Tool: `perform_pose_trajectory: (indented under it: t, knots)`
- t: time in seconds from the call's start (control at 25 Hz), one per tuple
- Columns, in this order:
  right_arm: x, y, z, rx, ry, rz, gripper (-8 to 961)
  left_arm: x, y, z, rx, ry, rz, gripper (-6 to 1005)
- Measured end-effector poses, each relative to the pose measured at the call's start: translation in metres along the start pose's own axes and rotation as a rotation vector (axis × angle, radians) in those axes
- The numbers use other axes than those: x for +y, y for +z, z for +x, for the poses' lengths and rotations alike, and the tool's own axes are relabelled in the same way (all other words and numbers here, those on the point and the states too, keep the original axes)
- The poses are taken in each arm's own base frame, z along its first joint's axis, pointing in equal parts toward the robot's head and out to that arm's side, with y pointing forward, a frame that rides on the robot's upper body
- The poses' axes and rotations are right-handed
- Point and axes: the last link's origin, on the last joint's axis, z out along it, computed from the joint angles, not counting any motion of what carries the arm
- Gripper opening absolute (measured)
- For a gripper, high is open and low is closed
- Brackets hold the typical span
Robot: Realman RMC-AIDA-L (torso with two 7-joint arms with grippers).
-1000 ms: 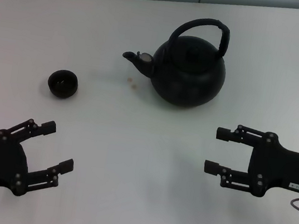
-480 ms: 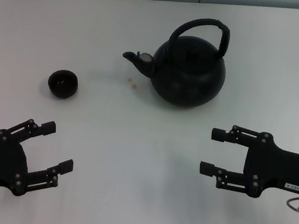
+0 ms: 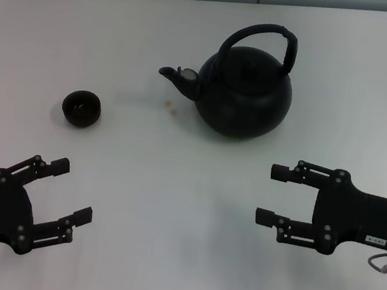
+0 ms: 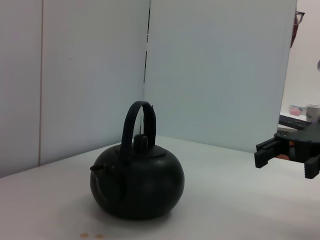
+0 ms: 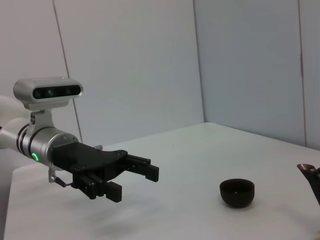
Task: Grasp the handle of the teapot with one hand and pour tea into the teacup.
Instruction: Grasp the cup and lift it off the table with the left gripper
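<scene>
Nothing of the pouring is done yet, as I judge it: my right pincer [image 3: 271,194] hangs over the table [image 3: 173,186] with its two fingers spread wide and nothing between them. The teapot [image 3: 245,94] stands upright ahead of my fingertips and a little off to the side, well apart from them, its handle [image 3: 261,35] arching untouched over the lid. The teacup [image 3: 81,108] sits far across from me, beyond the spout, nearer my left pincer [image 3: 70,188], which also gapes empty, low at the near edge. Reaching, gripping the handle, lifting and tipping all remain
</scene>
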Motion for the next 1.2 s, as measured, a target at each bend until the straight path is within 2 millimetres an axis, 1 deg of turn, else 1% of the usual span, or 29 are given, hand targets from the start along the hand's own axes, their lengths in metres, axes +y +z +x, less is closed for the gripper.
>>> perform_pose_trajectory:
  t: [0.48, 0.68, 1.2]
  knots:
    - [0.0013, 0.0021, 0.0003, 0.006, -0.004, -0.008, 748, 0.001, -0.0021, -0.0019, -0.008, -0.003, 0.001, 823]
    - [0.0012, 0.0027, -0.0002, 0.007, -0.007, -0.011, 746, 0.0035, 0.0, -0.0044, -0.028, -0.003, -0.021, 818]
    - [0.0004, 0.0036, -0.0003, 0.008, -0.008, -0.006, 746, 0.0015, 0.0018, -0.0016, -0.024, 0.013, -0.022, 807]
